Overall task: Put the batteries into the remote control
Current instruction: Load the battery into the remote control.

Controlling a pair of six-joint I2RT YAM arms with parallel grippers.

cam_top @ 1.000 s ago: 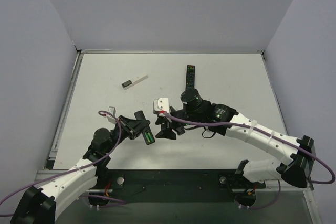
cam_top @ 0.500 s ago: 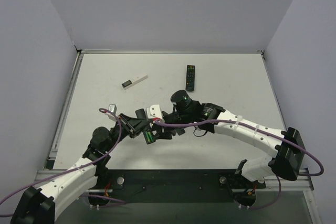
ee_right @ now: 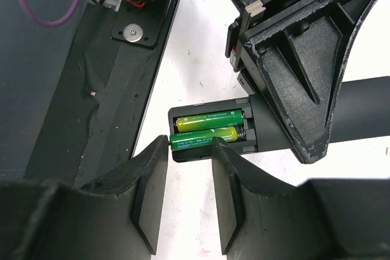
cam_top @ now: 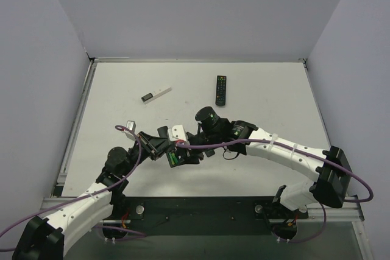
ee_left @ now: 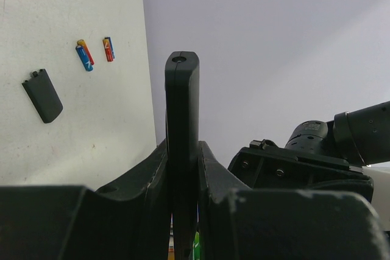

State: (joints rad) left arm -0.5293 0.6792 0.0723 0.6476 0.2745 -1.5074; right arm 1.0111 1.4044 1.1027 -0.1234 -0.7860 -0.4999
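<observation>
**Inspector:** Left gripper [ee_left: 183, 148]?

**Assistant:** Clamped tight on the remote control [ee_left: 181, 98], which stands edge-on between its fingers, above the desk [ee_left: 91, 132] near the front centre.

**Inspector:** Right gripper [ee_right: 190, 149]?

**Assistant:** Partly open, with nothing between its fingers. The tips sit at the end of the open compartment, by the lower of two green batteries [ee_right: 207, 119].

**Inspector:** Loose items?

**Assistant:** Four spare batteries [ee_left: 85, 56] lie on the desk, with the back cover [ee_left: 42, 95] near them but apart.

Overhead; wrist close-ups sharing remote control [ee_left: 181, 120]
</observation>
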